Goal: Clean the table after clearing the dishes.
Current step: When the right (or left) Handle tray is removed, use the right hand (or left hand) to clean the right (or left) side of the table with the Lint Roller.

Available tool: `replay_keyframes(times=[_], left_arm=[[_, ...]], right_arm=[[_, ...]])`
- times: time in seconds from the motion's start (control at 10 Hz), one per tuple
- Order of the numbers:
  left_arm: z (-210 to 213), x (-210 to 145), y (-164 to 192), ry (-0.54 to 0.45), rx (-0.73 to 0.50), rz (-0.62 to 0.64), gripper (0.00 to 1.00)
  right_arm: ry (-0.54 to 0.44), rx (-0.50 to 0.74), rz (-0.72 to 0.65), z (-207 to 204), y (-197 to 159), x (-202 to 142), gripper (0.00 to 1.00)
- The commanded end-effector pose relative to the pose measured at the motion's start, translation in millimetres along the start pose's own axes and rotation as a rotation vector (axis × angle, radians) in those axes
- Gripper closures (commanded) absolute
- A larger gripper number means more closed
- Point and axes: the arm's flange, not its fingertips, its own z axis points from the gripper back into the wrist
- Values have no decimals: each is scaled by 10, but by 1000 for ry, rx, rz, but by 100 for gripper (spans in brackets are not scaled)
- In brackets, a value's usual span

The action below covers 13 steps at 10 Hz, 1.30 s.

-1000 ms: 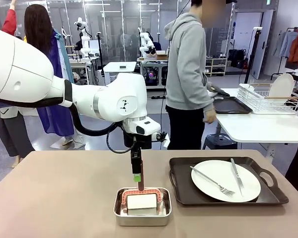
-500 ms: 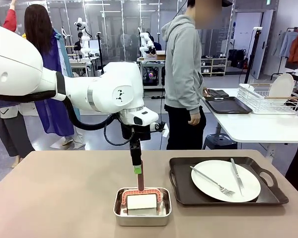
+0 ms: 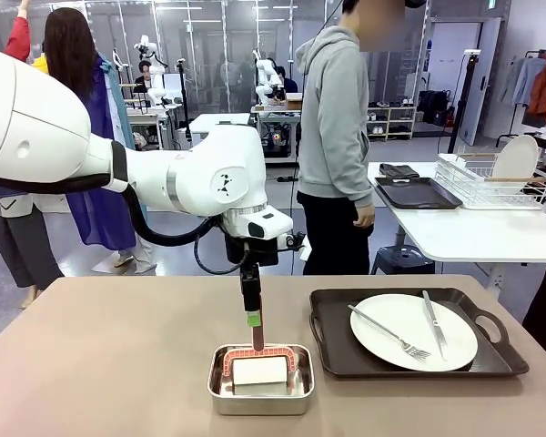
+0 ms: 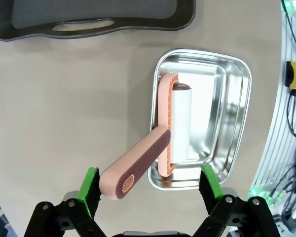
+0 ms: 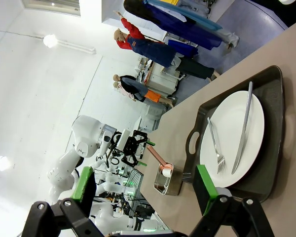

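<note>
1. The left gripper [image 3: 251, 314] hangs straight over the metal pan [image 3: 259, 405]. Its jaws are wide open and it's gripping nothing.
2. Directly under it in the pan lies the roller [image 4: 181, 123]. The pink handle [image 4: 138, 165] pokes up between the pads, closer to one than the other. It looks clear of both.
3. The right gripper [image 5: 143, 182] is open and empty too, well away from the pan.
4. Off to the left gripper's right, a tray [image 3: 332, 350] with a plate [image 3: 414, 341], fork [image 3: 387, 332] and knife [image 3: 434, 323] sits on the table [image 3: 100, 364]. So I'd say the clearing isn't finished.
5. My guess is the step in hand is releasing the roller and backing away. Next it needs to rise clear of the handle, still open, then move away, leaving the roller in the pan.
</note>
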Motion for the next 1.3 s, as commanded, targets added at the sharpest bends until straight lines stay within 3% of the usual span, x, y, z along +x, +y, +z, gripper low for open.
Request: replay_keyframes(times=[0.0,0.1,0.2,0.3,0.5,0.7,0.9,1.2], left_arm=[[29,-4,-15,6,12,-3,0],[0,0,0,0,0,0,0],[485,-366,158,-123,-24,74,0],[734,-651,258,-185,-74,128,0],[1155,-1523,347,-408,-122,183,0],[1148,-2383,303,-568,-157,279,0],[1150,-3377,27,-762,-106,427,0],[877,-5124,-494,-1066,-167,694,0]], right_arm=[[-5,7,6,-13,44,-29,0],[-5,7,6,-13,44,-29,0],[-5,7,6,-13,44,-29,0],[-5,7,6,-13,44,-29,0],[-5,7,6,-13,44,-29,0],[-5,7,6,-13,44,-29,0],[-5,7,6,-13,44,-29,0],[-5,7,6,-13,44,-29,0]])
